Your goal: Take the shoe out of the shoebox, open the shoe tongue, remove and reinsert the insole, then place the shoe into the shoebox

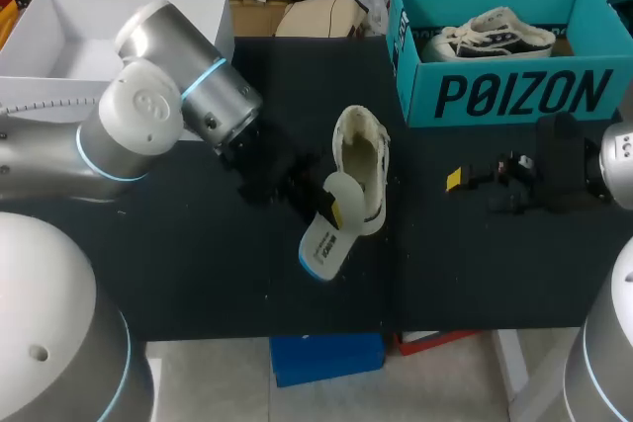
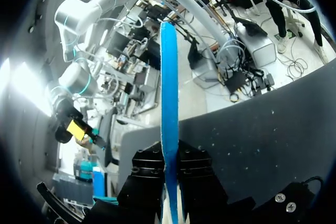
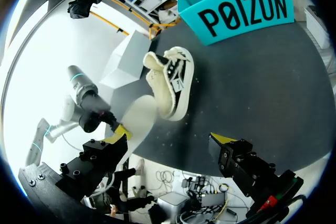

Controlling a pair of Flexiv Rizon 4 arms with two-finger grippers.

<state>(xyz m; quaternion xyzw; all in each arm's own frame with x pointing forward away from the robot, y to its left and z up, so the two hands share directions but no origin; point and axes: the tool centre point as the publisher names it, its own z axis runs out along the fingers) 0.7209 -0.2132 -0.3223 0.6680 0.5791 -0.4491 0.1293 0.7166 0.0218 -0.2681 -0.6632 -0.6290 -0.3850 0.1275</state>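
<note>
My left arm (image 1: pixel 148 106) comes in from 9 o'clock, and my left jaws are clamped tight on the insole (image 2: pixel 169 103), which shows edge-on as a blue strip between them in the left wrist view. From above, the insole (image 1: pixel 324 239) sits just toward 6 o'clock of the tabletop's (image 1: pixel 198 274) centre. Its upper end meets the shoe (image 1: pixel 361 160), though I cannot tell whether it is still tucked inside. The shoe lies at the centre with its long axis running 12 to 6. My right jaws stand wide open with nothing between them, near 3 o'clock and apart from the shoe. The teal shoebox (image 1: pixel 495 96) stands at 1 o'clock with a second shoe (image 1: pixel 490 32) inside.
</note>
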